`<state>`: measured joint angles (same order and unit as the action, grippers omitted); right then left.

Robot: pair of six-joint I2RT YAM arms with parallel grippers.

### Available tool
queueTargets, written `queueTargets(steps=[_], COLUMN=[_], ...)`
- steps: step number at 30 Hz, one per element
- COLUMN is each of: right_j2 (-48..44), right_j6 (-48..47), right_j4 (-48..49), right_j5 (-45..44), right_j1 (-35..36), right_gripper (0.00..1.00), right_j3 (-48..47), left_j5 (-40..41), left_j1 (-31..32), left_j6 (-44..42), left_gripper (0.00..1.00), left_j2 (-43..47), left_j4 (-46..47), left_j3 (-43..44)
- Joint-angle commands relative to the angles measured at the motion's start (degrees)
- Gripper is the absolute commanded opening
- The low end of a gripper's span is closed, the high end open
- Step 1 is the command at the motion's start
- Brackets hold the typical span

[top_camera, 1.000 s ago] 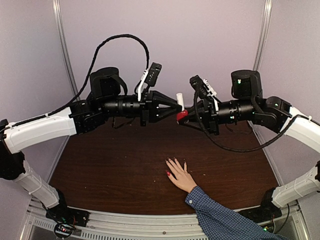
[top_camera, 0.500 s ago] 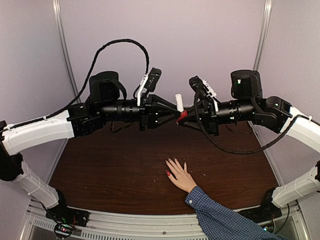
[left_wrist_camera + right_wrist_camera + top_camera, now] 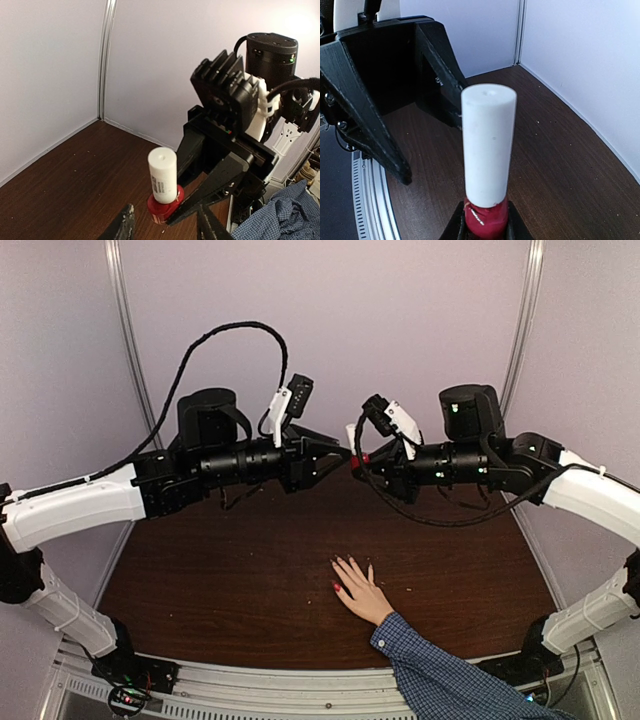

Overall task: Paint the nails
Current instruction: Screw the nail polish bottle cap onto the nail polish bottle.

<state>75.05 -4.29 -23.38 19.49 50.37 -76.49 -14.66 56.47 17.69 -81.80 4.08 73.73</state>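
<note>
Right gripper: found clenched on the red body of a small nail polish bottle, held in the air above the far part of the dark wooden table. In the right wrist view the two fingers pressed the red glass from either side, and the bottle stood upright with its white cap seated on top. The left wrist view confirmed the same hold on the bottle, the right gripper closing on it from behind.

Left gripper: found released, jaws a little under half open. It faced the right gripper at about the same height, tips just beside the bottle and not touching it. From the left wrist camera, the cap lay beyond the fingertips, not between them.

Nails: located on a human hand lying flat, palm down, on the near part of the table, fingers pointing toward the far side, well below both grippers. One red nail was visible at the thumb side; the others were too small to judge. A blue checked sleeve covered the forearm.
</note>
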Motion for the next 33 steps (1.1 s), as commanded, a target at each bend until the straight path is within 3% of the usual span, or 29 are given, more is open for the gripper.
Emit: queueTargets(steps=[1, 13, 24, 33], right_j2=[0.3, 1.7, 1.9, 0.9], right_j6=[1.5, 1.3, 0.1, -1.2], right_j4=[1.8, 0.4, -0.8, -0.2], right_j5=[-5.7, -10.8, -11.5, -2.3], right_j1=[1.0, 2.9, 3.0, 2.4], right_gripper=[0.00, 0.00, 0.00, 0.00], right_j3=[-1.3, -2.3, -3.6, -4.3], left_j5=[3.7, 5.1, 4.1, -3.5], left_j1=[0.0, 0.0, 0.0, -0.2], left_j6=[1.5, 5.2, 4.9, 2.5], left_gripper=[0.44, 0.37, 0.13, 0.03], left_j2=[-1.8, -5.7, -5.6, -3.4], left_j4=[1.6, 2.2, 0.9, 0.2], left_j3=[3.1, 6.4, 6.5, 5.3])
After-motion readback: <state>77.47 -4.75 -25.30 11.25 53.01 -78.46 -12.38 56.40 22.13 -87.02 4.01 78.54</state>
